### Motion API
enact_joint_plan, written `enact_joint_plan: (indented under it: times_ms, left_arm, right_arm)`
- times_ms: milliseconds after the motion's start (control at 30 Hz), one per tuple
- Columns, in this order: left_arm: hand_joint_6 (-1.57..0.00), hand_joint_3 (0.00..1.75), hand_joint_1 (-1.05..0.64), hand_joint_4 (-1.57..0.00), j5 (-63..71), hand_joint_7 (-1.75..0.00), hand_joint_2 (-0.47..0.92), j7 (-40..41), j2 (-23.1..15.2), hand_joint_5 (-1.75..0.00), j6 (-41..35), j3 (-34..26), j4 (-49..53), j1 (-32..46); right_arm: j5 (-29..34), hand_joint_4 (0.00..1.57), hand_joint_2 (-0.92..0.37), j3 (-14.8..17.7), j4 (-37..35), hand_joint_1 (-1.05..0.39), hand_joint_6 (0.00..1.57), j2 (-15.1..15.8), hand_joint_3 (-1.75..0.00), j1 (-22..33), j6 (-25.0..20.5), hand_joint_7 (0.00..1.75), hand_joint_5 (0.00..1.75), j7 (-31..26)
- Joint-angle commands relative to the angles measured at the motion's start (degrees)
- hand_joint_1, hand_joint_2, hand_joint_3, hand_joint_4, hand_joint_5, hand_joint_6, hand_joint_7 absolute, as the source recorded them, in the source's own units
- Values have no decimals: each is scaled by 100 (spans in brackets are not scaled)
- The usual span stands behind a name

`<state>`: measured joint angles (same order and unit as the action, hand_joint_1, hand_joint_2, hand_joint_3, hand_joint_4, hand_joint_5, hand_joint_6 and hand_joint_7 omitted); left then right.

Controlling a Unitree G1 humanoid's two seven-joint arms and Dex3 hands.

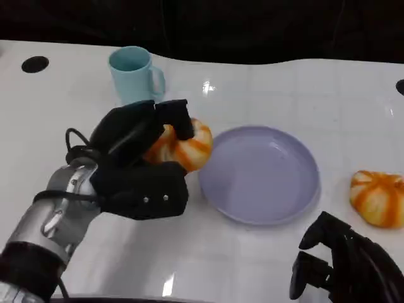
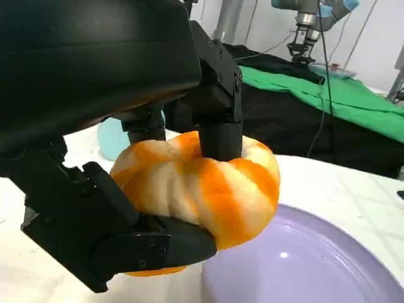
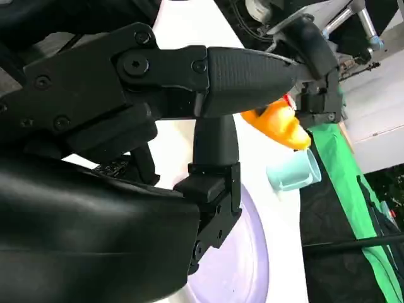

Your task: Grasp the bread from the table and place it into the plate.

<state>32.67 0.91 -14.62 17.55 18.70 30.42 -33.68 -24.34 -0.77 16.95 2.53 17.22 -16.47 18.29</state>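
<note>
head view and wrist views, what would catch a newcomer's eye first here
The left hand grips an orange-and-cream bread right beside the lavender plate, near its rim on the robot's left. A second bread lies on the white table to the right of the plate, and a light blue mug stands behind the held one. The right hand sits at the near right, holding nothing.

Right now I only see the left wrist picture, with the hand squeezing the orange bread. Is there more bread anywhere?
Observer: Yes, a second bread lies on the table, on the far side of the plate from the held bread.
Operator: Where's the other hand?
Observer: The right hand sits low near the table's front edge, holding nothing.
Operator: Is the blue thing a cup?
Observer: Yes, a mug with a handle, standing upright behind the left hand.
</note>
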Motion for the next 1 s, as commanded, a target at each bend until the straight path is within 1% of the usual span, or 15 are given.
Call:
enact_joint_plan:
  times_ms: [33, 133, 267, 467, 600, 667, 767, 867, 1000]
  left_arm:
    - [-72, 119, -24, -91, 28, -175, 54, -38, 70, -175, -23, 107, 120, -181]
    - [-71, 117, -25, -90, 38, -175, 52, -58, 137, -175, -33, 179, 137, -207]
    - [-72, 115, -23, -91, 89, -175, 53, -18, 228, -175, -12, 294, 170, -247]
    - [-72, 117, -21, -91, 155, -175, 52, 50, 370, -175, 19, 422, 292, -354]
    - [-73, 119, -21, -92, 194, -175, 53, 126, 484, -175, 52, 486, 465, -471]
    - [-73, 121, -22, -93, 184, -175, 56, 118, 547, -175, 58, 514, 548, -538]
    - [-73, 122, -23, -92, 198, -175, 58, 57, 610, -175, -27, 555, 610, -618]
    - [-74, 120, -22, -92, 342, -175, 55, 207, 719, -175, -97, 655, 686, -696]
    - [-72, 119, -24, -92, 392, -175, 54, 249, 824, -175, -161, 703, 782, -777]
  right_arm:
    - [-1, 73, -92, 23, -47, -53, 45, 17, -53, 2, 120, 175, 175, 56]
    - [-19, 74, -92, 17, 20, -53, 45, -5, -53, 19, 34, 175, 175, -6]
    - [-47, 73, -92, 19, 40, -52, 44, -22, -53, 21, -12, 175, 175, -25]
    - [-28, 74, -92, 1, 10, -52, 45, -17, -52, 23, 56, 175, 175, 29]
    - [-36, 75, -92, -4, 10, -52, 46, -12, -52, 13, 36, 175, 175, 31]
    - [-29, 75, -92, -13, 26, -53, 46, -11, -51, 9, 10, 175, 175, 11]
    - [-11, 76, -92, -24, -21, -52, 47, -16, -52, 9, 136, 175, 175, 76]
    - [-40, 78, -92, -22, -7, -51, 48, -20, -52, 9, 73, 175, 175, 48]
    - [-18, 77, -92, -45, 23, -52, 48, -7, -52, 18, 63, 175, 175, 35]
